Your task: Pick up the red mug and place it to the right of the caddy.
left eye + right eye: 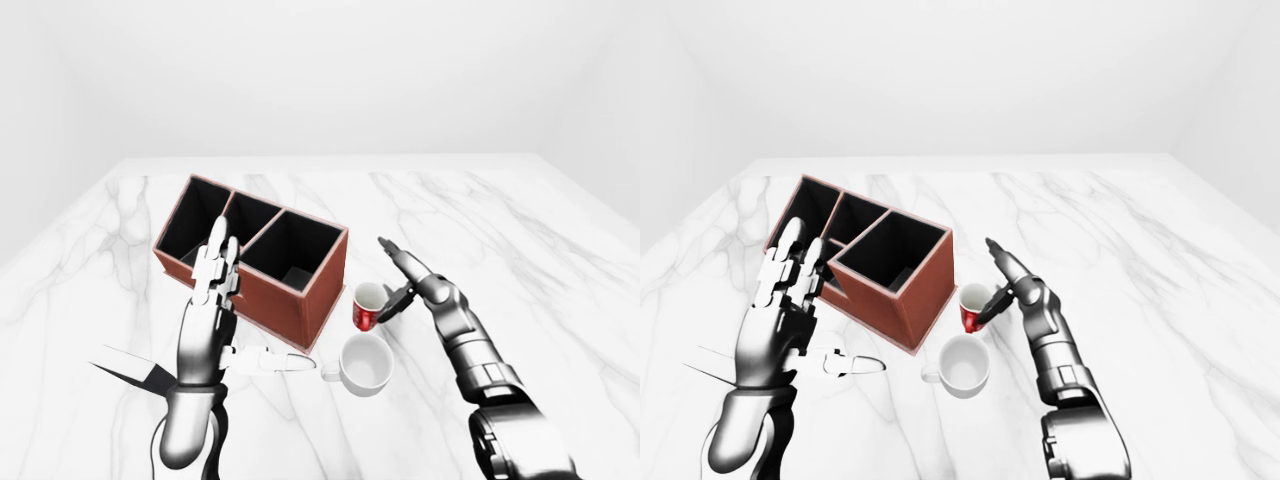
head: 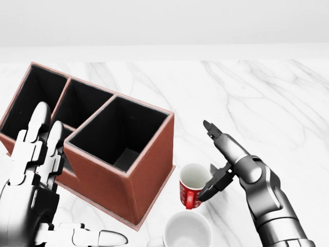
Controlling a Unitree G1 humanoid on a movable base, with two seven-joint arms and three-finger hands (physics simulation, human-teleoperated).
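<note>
Two mugs are seen on the white surface (image 1: pixel 560 240): one red mug (image 2: pixel 192 188) just right of the one brown caddy (image 2: pixel 103 149), and one white mug (image 2: pixel 187 230) below it. The right robot hand (image 2: pixel 218 162) is spread wide beside the red mug. The left robot hand (image 1: pixel 215 300) is held wide too.

A broad white marble surface (image 1: pixel 480 210) fills the lower part of every view, laced with thin grey veins. Its far edge runs straight across the left-eye view, about a third of the way down. Beyond it rise plain white walls (image 1: pixel 330 70), bare and evenly lit, meeting at soft corners on both sides. The light is bright and diffuse, the shadows faint.
</note>
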